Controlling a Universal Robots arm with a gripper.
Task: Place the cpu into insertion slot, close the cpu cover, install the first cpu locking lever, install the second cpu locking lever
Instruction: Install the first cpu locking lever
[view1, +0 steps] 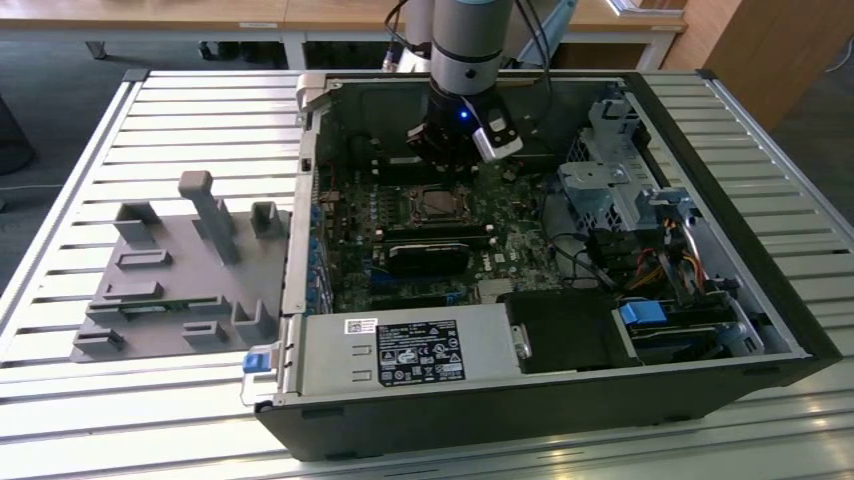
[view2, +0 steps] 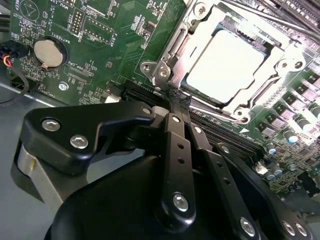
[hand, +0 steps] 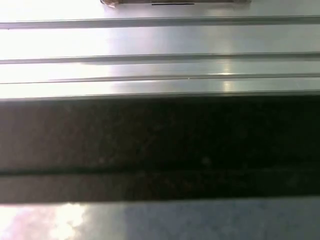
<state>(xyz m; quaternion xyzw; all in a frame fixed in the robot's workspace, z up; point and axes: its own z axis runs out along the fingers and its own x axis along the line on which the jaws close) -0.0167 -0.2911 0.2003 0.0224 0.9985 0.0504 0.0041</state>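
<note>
1. The gripper (view2: 176, 100) hung inside the open computer case (view1: 747, 300), with its fingers (view2: 172, 145) drawn together into a closed tip and nothing held between them.
2. In the second wrist view, that tip sat just beside the edge of the insertion slot (view2: 165, 70), close to a thin metal lever (view2: 210, 111) running along the socket's side.
3. The cpu (view2: 225, 67) lay seated in the slot, its bright metal top showing through the cut-out of the cpu cover (view2: 240, 107), which lay down around it.
4. In the exterior view, the socket (view1: 434, 205) sat at about six o'clock from the gripper (view1: 447, 160), on the green circuit board (view1: 360, 230).
5. A grey parts fixture (view1: 174, 270) stood on the slatted table (view1: 80, 150) at the case's nine o'clock.
</note>
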